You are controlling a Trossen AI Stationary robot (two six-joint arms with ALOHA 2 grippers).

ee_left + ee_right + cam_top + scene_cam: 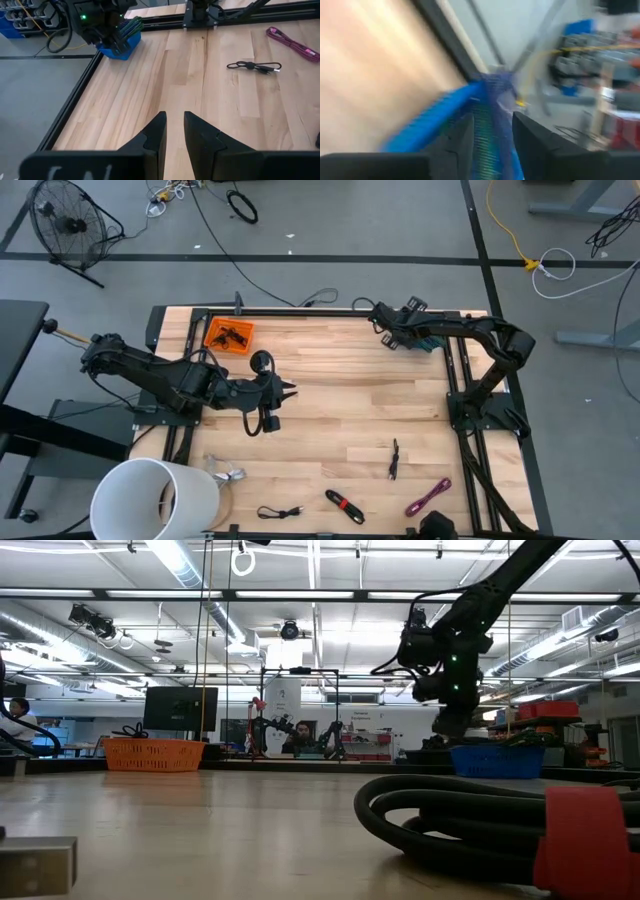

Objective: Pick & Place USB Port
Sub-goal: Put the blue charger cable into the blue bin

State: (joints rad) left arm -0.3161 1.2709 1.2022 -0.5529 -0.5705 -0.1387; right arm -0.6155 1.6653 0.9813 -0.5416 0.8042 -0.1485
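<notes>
My right claw [392,338]: over blue basket [425,342], far right table [340,400] corner, fingers parted, empty | my left claw [290,390]: mid-table, narrow gap, empty | cables [394,458] along near edge | orange basket [229,336] far left

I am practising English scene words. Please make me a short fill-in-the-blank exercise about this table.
1. The right gripper hovers over the ____ basket.
2. The orange basket sits at the table's far ____ corner.
3. The purple cable lies near the table's ____ edge.

Missing words: blue; left; front
</notes>
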